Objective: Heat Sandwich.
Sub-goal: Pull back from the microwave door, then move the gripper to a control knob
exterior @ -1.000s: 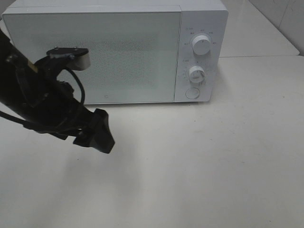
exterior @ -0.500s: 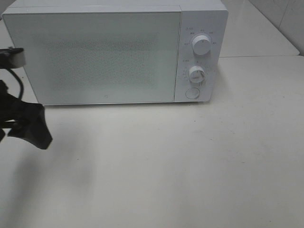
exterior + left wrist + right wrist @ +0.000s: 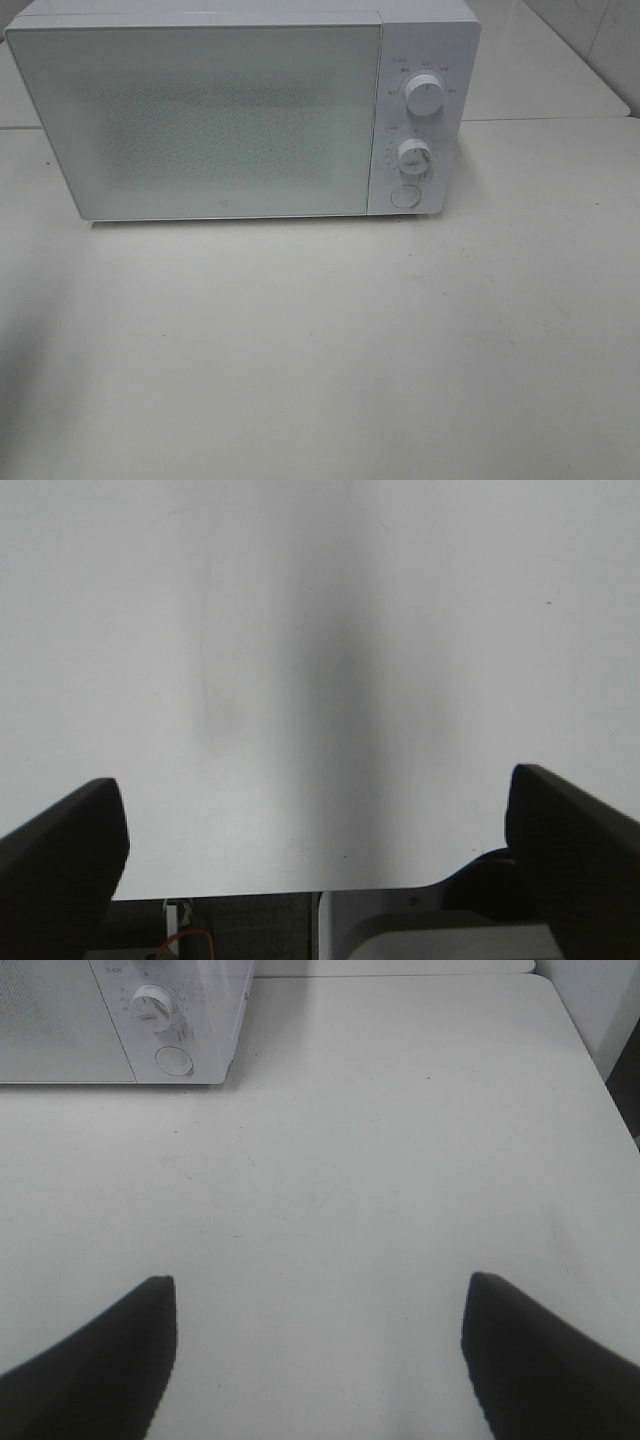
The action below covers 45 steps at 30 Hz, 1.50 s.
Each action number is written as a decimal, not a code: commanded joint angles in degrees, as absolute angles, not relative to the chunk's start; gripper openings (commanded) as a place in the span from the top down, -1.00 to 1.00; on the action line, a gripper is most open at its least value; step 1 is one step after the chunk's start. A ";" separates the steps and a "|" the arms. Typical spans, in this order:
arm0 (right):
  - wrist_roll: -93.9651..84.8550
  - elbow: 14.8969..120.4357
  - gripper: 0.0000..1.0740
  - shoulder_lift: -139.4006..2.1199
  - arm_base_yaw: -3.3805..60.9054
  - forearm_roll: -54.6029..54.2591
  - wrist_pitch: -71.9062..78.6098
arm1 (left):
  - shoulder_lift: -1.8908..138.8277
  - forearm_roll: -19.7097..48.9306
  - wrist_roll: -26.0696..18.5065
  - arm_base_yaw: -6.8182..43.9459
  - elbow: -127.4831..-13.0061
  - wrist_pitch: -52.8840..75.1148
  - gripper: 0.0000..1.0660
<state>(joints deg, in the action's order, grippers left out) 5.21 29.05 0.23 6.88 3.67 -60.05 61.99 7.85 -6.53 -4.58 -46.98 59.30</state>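
Both pairs of fingers stand apart, left gripper (image 3: 318, 810) over the white worktop (image 3: 320, 630), right gripper (image 3: 320, 1285) likewise — a closed white microwave (image 3: 60, 1030) well beyond its fingers.

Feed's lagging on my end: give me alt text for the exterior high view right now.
A white microwave with its door shut stands at the back of a pale table, seen from above. Its control panel on the right carries an upper dial, a lower dial and a round button beneath them. No sandwich shows in this view.

Closed white microwave (image 3: 240, 110) on pale table (image 3: 400, 350)
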 commanded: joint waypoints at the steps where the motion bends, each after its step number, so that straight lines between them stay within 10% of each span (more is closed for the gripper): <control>1: 4.81 28.99 -0.40 1.83 6.59 3.55 -59.42 | 54.09 4.81 -4.30 -5.33 -45.84 60.79 -0.82; 45: 4.81 28.99 -0.40 1.66 6.59 3.55 -59.42 | -1.78 5.27 -5.44 -4.24 -28.36 59.42 -0.82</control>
<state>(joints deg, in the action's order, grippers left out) 5.21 29.05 0.23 6.88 3.67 -60.05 -0.23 4.93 -5.27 -4.70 -28.53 60.10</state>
